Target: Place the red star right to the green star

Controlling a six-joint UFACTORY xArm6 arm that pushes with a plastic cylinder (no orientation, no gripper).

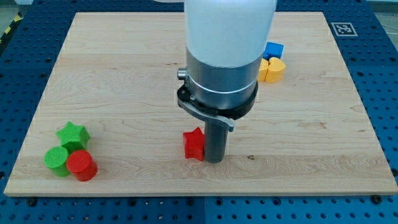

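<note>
The red star (193, 144) lies on the wooden board (124, 74) a little below the middle. My tip (214, 160) stands right beside it on the view's right, touching or nearly touching it. The green star (73, 135) sits far off at the view's lower left. The red star is well to the view's right of the green star, with a wide gap between them.
A green cylinder (56, 160) and a red cylinder (81, 165) stand just below the green star. A blue block (273, 50) and a yellow heart-like block (272, 70) sit at the upper right, partly behind the arm's large body (222, 56).
</note>
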